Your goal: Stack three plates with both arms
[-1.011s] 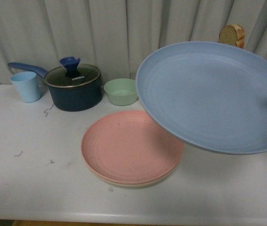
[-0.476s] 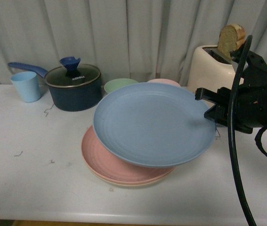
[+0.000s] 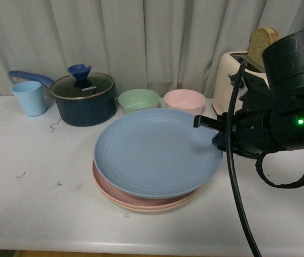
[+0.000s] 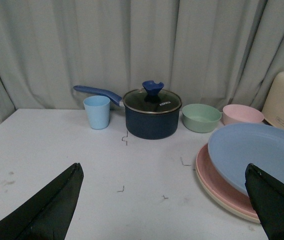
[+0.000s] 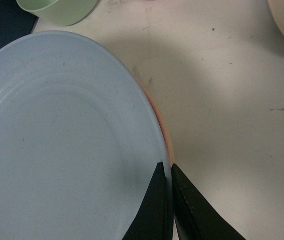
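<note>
Blue matte plate (image 3: 154, 152), which we judge stiff, light and slippery, lies over the pink plate (image 4: 213, 172), its thin rim, the natural handhold, pinched between our right gripper's (image 5: 167, 170) narrow-set fingers; our left gripper (image 4: 163, 169) gapes wide, empty.

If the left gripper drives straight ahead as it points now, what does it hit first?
Probably the lidded pot, across the table; the open left gripper has it roughly centred between its fingers. Depth is unclear.

Dim, soft light; slightly grainy.
</note>
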You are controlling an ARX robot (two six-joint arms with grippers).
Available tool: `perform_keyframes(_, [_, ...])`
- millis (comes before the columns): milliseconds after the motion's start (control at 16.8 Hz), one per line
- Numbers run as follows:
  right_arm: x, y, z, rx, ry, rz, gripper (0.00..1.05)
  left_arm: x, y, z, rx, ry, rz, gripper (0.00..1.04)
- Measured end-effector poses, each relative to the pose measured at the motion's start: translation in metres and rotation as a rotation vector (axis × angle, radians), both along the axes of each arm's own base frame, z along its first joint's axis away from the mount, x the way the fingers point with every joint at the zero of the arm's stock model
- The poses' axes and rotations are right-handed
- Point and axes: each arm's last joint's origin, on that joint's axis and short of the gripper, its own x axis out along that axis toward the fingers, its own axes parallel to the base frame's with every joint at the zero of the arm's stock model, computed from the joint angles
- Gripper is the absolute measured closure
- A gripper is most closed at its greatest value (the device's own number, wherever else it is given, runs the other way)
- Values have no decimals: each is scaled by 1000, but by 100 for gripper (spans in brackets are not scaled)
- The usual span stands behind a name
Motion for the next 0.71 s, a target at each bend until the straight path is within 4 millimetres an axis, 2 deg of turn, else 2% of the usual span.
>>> perform_keyframes(654, [6, 11, -14, -54, 25, -21, 102, 0, 0, 0, 0, 0, 0, 7])
perform_keyframes(714, [5, 13, -17, -67, 24, -23, 91, 0, 0, 0, 0, 0, 0, 7])
